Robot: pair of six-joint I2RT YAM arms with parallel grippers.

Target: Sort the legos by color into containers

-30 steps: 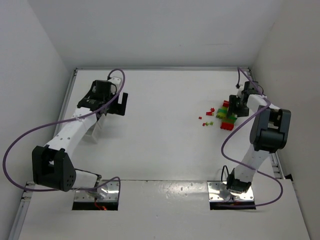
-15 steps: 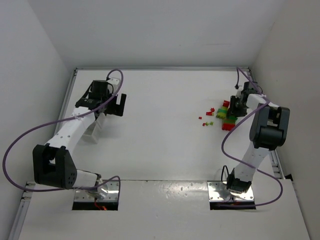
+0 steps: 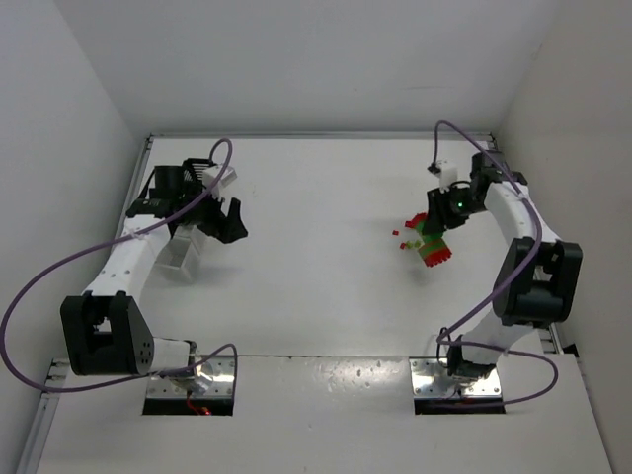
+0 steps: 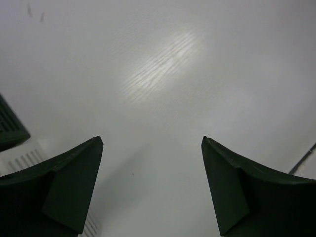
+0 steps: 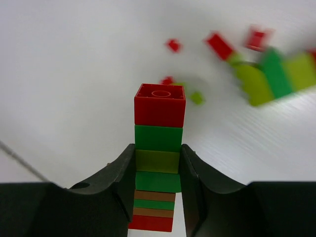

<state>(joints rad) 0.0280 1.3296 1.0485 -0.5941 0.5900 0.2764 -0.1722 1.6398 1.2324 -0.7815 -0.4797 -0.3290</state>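
Right gripper pinches a lego stack of red, green and yellow-green layers, loose bricks scattered beyond; left gripper hangs spread wide over the white table.

White surface boxed in by plain white walls at left, right and rear under even overhead light; a soft glare streaks its faint grain, and a seam crosses near the front edge.

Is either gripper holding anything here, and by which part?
Right gripper clamps a stacked lego column by its sides around mid-height, red end protruding. Left gripper is open, holding nothing.
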